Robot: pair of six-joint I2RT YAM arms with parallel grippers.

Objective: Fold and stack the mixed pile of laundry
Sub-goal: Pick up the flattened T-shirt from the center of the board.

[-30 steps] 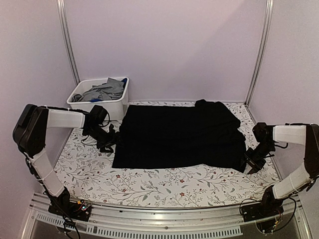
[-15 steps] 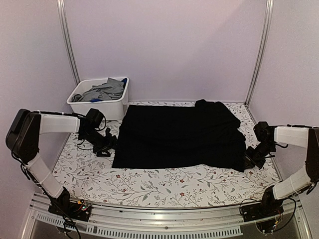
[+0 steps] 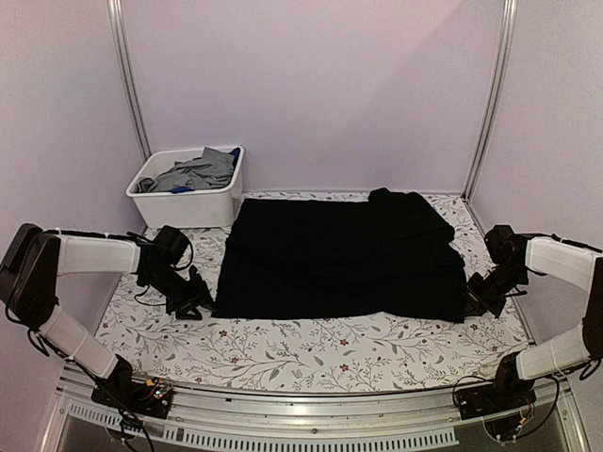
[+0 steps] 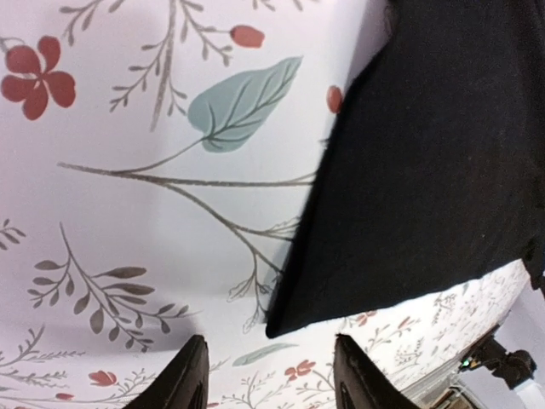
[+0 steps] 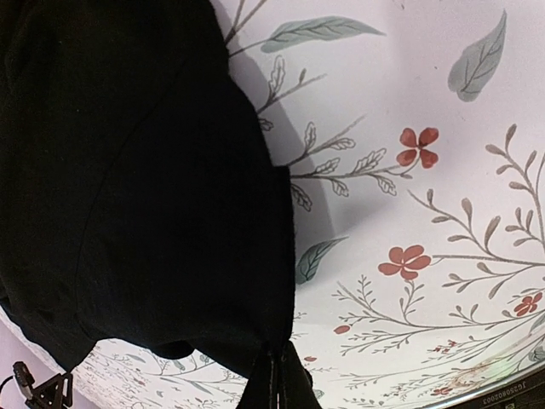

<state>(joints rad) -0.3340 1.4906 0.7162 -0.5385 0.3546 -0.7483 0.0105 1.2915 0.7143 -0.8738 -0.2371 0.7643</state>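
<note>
one black t-shirt [image 3: 339, 259] lies flat, a broad rectangle.

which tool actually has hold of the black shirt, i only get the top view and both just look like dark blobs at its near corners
Observer: The right wrist view shows the right tool shut, its fingers pinched together on the edge of the black shirt at the near corner.
Operator: and the left one
Observer: The left wrist view shows the left tool open. Its two fingers stand apart on either side of the shirt's pointed corner, which lies flat on the flowered tablecloth, not gripped.
</note>
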